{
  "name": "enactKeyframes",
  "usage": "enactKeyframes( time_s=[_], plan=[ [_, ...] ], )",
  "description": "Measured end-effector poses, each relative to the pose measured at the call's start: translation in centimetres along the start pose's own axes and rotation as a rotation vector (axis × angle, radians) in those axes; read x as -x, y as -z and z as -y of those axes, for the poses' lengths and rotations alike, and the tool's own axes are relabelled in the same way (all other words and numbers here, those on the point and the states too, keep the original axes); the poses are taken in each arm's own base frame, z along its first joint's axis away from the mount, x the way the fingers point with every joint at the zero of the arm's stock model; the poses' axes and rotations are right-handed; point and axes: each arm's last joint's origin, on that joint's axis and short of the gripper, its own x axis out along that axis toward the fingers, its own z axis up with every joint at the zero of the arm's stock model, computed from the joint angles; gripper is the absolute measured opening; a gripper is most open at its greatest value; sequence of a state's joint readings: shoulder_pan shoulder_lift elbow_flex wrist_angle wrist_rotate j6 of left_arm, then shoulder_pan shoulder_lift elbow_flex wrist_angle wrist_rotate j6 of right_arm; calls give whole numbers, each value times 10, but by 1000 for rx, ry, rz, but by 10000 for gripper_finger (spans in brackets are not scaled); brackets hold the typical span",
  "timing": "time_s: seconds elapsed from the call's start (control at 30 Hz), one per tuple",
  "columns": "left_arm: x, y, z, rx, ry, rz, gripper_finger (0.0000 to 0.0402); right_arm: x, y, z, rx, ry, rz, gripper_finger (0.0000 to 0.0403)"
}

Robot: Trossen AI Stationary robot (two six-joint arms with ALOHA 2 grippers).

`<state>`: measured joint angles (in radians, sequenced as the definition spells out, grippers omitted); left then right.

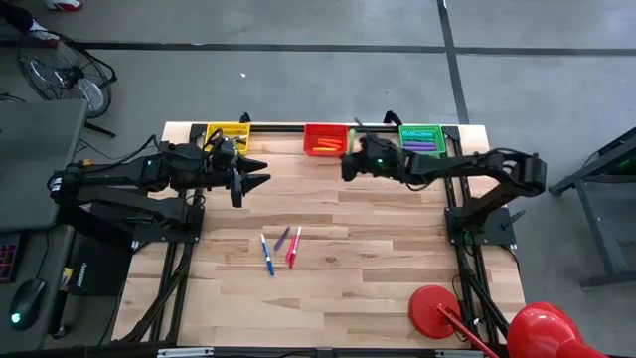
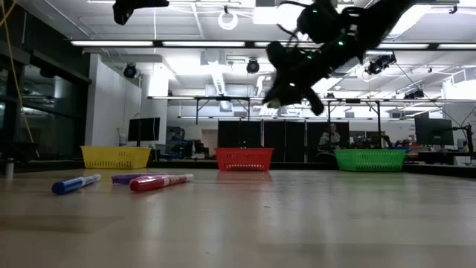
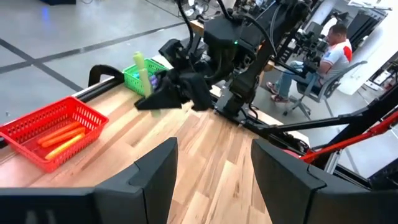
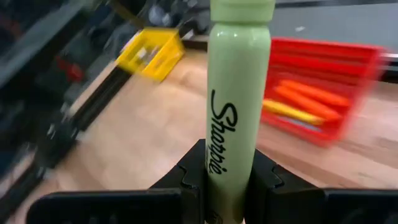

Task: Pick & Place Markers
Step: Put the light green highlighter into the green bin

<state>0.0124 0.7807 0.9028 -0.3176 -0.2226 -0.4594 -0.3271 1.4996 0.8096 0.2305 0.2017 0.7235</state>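
Right gripper clamped on green marker; red basket at 11 o'clock. Left gripper wide, empty.

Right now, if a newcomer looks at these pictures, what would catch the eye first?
The right hand is raised near the red basket and shut on a green marker that sticks up between its fingers. Three baskets line the table's far edge: yellow, red, green. A few loose markers lie mid-table, and the left hand waits open near the yellow basket.
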Motion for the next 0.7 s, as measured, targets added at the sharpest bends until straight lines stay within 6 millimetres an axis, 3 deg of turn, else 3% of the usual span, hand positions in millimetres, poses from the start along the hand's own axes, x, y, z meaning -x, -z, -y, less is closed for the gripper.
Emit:
enactKeyframes(
  time_s=[0.3, 0.7],
  plan=[
    [0, 0, 0, 16, 0, -2, 202, 26, 2, 40, -306, 177, 229, 51],
    [0, 2, -1, 58, -9, -22, 202, 31, 2, 90, -710, 369, 463, 51]
  ],
)
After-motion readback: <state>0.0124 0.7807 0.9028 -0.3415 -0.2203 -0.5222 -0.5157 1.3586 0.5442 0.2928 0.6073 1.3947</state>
